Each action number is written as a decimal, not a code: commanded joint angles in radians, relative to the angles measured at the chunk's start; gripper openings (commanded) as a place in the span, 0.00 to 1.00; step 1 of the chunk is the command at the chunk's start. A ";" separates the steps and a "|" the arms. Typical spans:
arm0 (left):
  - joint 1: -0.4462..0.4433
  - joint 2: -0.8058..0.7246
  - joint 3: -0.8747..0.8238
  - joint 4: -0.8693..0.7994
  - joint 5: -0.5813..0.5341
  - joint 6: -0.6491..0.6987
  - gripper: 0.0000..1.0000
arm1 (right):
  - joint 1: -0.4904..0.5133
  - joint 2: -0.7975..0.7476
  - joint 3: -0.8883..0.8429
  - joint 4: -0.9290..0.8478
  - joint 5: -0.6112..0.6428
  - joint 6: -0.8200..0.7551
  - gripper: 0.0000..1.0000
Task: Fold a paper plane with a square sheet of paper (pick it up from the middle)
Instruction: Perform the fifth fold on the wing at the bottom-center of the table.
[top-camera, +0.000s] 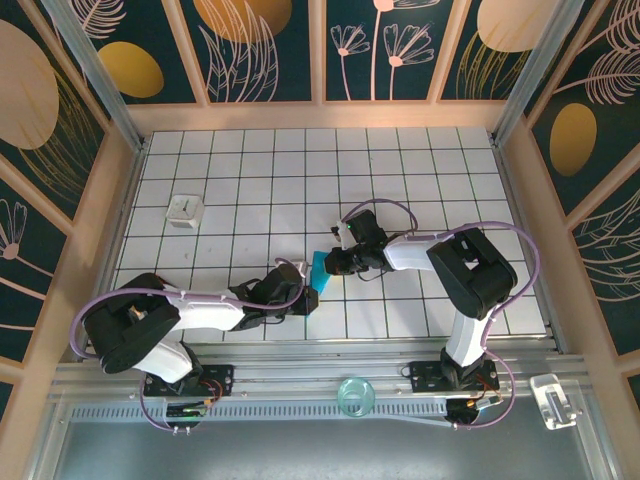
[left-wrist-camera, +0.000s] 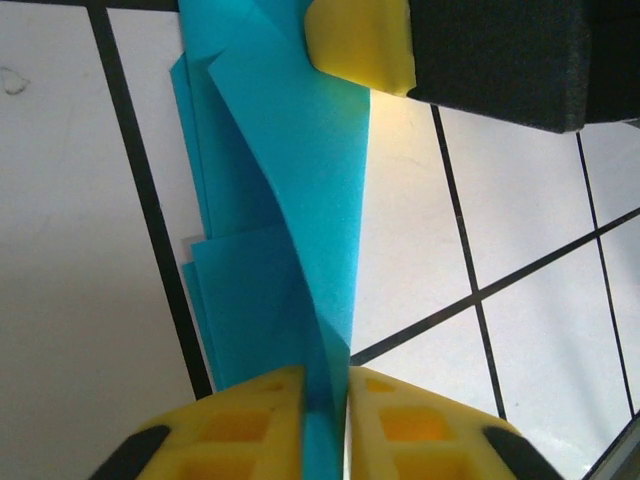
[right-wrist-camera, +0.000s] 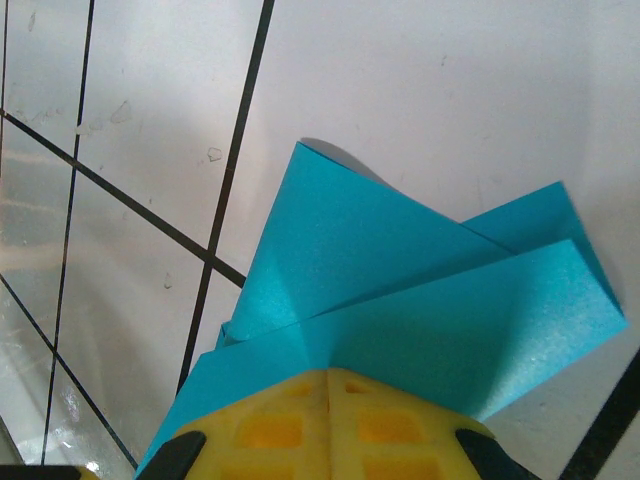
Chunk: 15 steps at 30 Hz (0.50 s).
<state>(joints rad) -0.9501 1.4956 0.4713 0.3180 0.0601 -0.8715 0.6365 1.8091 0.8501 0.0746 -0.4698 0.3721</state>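
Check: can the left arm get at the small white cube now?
Probably not yet: tiles toward the small white cube look free, but the left gripper is closing on the folded teal-blue paper, which the right gripper grips.

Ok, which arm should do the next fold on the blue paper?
Probably the left. The left pincer is closing on one raised ridge of the paper and could swing it over, while the right pincer clamps the stacked layers, suiting it to hold steady.
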 joint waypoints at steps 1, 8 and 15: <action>-0.001 0.005 0.008 -0.002 0.005 -0.007 0.15 | -0.007 0.047 -0.014 -0.086 0.089 -0.014 0.06; -0.001 -0.008 -0.028 0.053 0.027 -0.067 0.11 | -0.007 0.046 -0.022 -0.082 0.091 -0.010 0.06; 0.000 -0.011 -0.065 0.102 0.048 -0.120 0.09 | -0.007 0.043 -0.030 -0.079 0.091 -0.007 0.06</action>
<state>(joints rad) -0.9497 1.4948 0.4324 0.3981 0.0814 -0.9340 0.6365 1.8091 0.8501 0.0750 -0.4698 0.3721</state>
